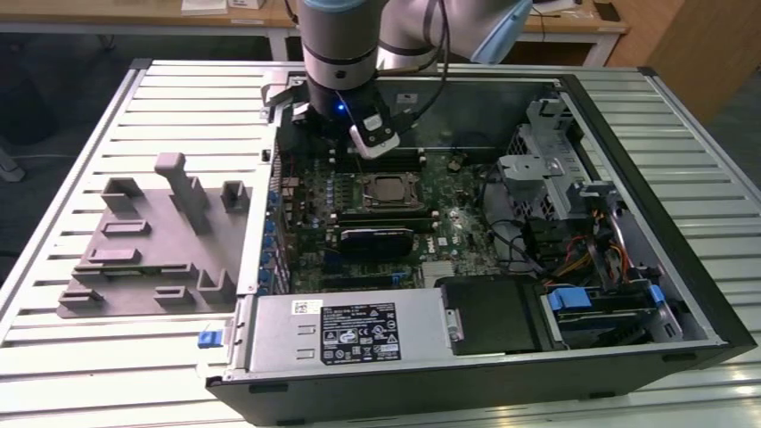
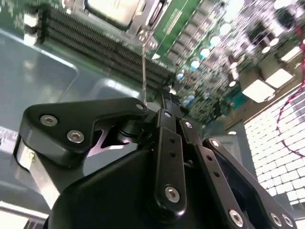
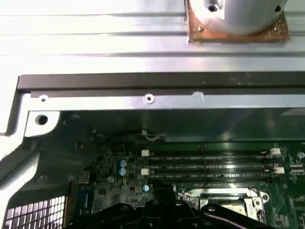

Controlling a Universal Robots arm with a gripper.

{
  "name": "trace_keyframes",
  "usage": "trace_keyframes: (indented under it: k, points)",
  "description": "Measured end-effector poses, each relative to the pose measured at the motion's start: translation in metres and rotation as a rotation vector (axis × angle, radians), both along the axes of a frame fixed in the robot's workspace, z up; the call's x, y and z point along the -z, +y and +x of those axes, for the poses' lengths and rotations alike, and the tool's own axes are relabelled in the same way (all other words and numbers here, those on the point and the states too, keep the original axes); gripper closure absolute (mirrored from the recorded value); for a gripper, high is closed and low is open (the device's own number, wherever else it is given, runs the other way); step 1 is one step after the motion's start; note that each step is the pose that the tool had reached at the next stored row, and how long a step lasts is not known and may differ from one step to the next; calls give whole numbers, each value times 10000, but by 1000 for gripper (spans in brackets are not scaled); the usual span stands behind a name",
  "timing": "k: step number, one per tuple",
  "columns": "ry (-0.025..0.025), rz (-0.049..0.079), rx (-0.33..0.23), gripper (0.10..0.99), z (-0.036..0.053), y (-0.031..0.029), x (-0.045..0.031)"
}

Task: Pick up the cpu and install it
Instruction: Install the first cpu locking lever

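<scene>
gripper (image 2: pixel 163 106): black, jointed, metal-linked; held above the green motherboard (image 1: pixel 312 201) inside the black open computer case (image 1: pixel 476 392); whether it was open or closed could not be told
rod (image 2: pixel 143 67): thin, bright, upright; seen between the gripper and a corner of the metal-framed socket (image 2: pixel 150 19); contact could not be judged
cpu (image 1: pixel 390 190): small flat square chip, silver-grey metal top; seated in the socket; near the gripper, apart from it
memory slots (image 3: pixel 209 164): long black parallel strips; set just beside the socket
table (image 1: pixel 71 134): grey slatted metal; the case was laid on it
fixture (image 1: pixel 143 241): grey moulded block; placed on the table, at the exterior view's left of the case
</scene>
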State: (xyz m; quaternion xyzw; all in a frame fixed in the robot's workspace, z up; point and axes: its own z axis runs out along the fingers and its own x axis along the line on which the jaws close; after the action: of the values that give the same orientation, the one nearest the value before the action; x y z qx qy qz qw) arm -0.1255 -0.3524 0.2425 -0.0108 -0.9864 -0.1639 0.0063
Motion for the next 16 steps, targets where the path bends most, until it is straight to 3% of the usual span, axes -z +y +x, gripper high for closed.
trace_keyframes:
  k: [8,16]
  points:
    - [0,43,-1,980,21,-1,0]
    - [0,38,43,980,228,3,4]
